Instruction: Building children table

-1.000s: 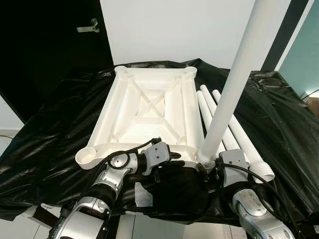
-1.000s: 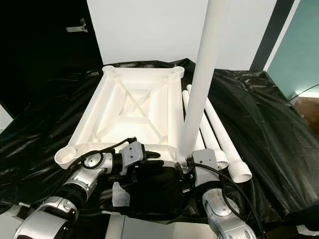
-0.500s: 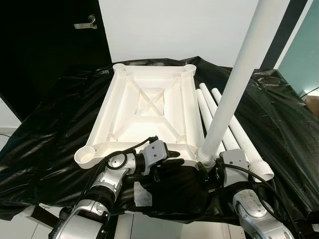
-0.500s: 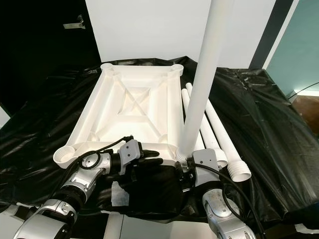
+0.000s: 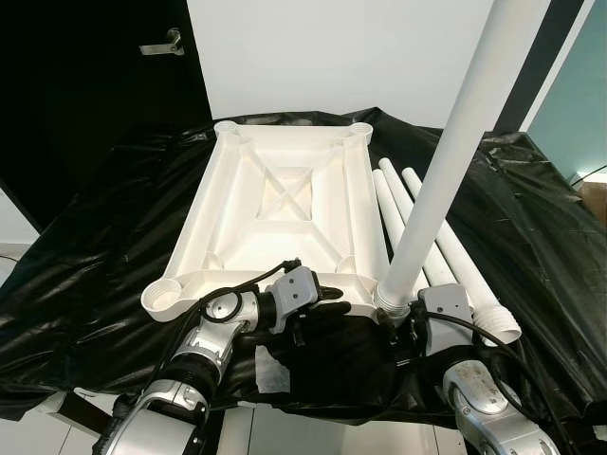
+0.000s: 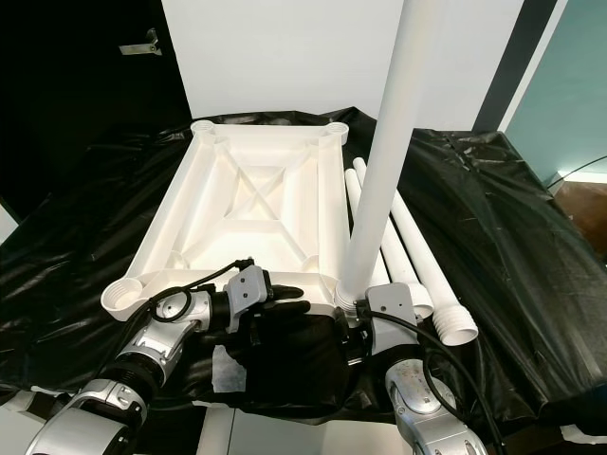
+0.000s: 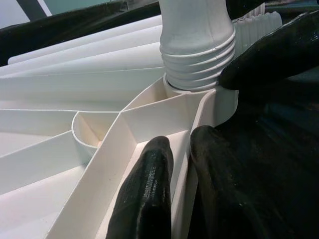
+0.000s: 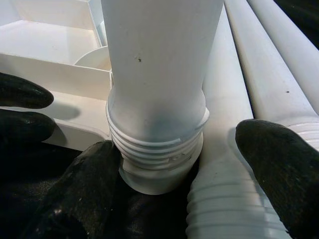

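The white table top lies upside down on black sheeting. One white leg stands upright in its near right corner socket, threaded end down. My left gripper is shut on the top's near rim, one finger inside the wall and one outside. My right gripper is open astride the base of the leg. One of its fingers touches the threads and the other stays apart, over a lying leg.
Three more white legs lie side by side just right of the table top. A scrap of white paper lies on the black sheet near the front edge. A dark door is at the back left.
The head view has shifted a little. Both grippers, the upright leg and the table top hold the same places.
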`<state>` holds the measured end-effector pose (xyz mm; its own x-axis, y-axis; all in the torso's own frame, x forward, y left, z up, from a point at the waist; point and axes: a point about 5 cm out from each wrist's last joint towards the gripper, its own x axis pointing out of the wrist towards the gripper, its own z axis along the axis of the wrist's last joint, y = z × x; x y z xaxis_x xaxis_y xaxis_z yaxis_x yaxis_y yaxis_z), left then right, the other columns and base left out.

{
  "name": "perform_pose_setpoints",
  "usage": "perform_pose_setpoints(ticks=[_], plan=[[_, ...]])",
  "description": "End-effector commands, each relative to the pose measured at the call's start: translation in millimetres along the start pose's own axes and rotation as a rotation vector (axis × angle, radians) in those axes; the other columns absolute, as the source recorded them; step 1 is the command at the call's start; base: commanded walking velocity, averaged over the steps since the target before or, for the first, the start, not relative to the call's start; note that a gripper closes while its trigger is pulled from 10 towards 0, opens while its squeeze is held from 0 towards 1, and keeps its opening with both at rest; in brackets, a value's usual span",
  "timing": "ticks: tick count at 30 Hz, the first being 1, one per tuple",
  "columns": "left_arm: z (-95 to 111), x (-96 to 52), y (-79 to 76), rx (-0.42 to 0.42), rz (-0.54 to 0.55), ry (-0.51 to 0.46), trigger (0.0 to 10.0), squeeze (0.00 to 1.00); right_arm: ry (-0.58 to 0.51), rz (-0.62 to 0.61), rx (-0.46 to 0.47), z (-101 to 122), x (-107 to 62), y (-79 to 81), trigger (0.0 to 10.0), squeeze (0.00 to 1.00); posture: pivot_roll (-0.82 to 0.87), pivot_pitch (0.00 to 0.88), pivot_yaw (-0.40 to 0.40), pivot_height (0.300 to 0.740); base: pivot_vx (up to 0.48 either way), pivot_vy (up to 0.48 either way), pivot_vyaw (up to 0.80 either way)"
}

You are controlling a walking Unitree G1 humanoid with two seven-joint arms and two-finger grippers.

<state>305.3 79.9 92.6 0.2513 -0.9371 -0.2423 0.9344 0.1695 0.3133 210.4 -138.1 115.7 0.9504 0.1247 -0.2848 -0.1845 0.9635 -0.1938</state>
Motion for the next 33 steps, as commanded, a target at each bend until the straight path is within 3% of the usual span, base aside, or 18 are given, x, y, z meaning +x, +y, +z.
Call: perform_pose_setpoints(ticks=[1, 31, 32, 33], plan=[[-12.4, -4.7, -4.4, -0.027, -0.002, 0.062, 10.0, 0.00, -0.325, -0.119, -0.037, 22.1, -4.5, -18.9, 10.0, 0.00, -0.20, 0.026, 0.050, 0.740, 0.000, 0.000, 0.00], [-12.4, -4.7, -4.4, -0.027, -0.002, 0.062, 10.0, 0.00, -0.325, -0.119, -0.037, 22.1, -4.5, -18.9, 10.0, 0.00, -0.20, 0.026, 0.050, 0.740, 0.000, 0.000, 0.00], [-8.8, -5.8, -2.5, -0.036, 0.006, 0.032, 10.0, 0.00, -0.325, -0.120, -0.038, 21.9, -4.8, -18.9, 10.0, 0.00, -0.20, 0.000, 0.000, 0.740, 0.000, 0.000, 0.00], [2.5, -12.4, 4.7, -0.074, 0.046, -0.055, 10.0, 0.05, -0.330, -0.123, -0.039, 22.2, -2.9, -18.7, 10.0, 0.00, -0.18, 0.000, 0.000, 0.740, 0.000, 0.000, 0.00]])
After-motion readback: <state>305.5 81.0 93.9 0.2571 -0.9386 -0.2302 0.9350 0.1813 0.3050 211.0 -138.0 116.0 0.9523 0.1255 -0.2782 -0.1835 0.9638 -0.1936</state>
